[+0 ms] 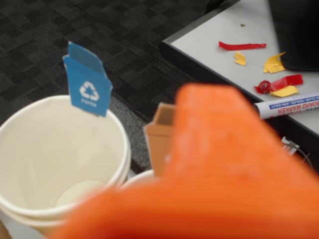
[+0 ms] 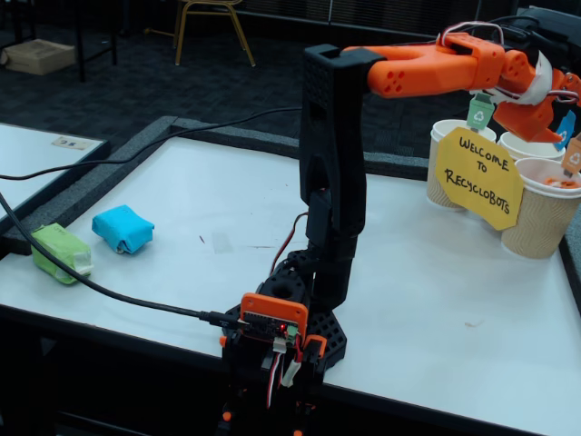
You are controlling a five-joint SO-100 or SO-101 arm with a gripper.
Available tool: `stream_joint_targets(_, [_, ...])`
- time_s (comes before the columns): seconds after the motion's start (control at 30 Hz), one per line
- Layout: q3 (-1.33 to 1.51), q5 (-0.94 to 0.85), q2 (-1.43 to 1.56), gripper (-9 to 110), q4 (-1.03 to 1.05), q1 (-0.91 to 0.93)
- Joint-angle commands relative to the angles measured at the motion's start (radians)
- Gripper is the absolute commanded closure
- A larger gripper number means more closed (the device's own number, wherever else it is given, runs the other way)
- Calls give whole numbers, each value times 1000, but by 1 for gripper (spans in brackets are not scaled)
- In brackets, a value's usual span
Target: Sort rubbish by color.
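the gripper (image 2: 545, 100) hovers over the paper cups (image 2: 543, 213); its state cannot be told. the blue lump (image 2: 123, 227) and green lump (image 2: 61, 252) lie on the tabletop (image 2: 436, 309), likely light and soft, best pinched across the middle.

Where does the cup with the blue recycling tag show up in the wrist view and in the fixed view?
Wrist view: the cup with the blue tag fills the lower left, seen from above, empty.
Fixed view: only its rim shows at far right, behind the yellow sign, mostly hidden by the sign and the front cup.
Shared landmark: the blue tag.
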Motion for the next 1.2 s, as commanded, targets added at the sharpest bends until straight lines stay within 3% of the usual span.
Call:
stream_joint_targets(0.0, [-109, -12, 43, 87, -12, -6])
stream_joint_targets(0.3, [-244, -3, 100, 95, 219, -54])
stream_joint_targets(0.7, [-210, -2, 402, 101, 466, -281])
stream_joint_targets(1.17, [84, -12, 819, 101, 592, -653])
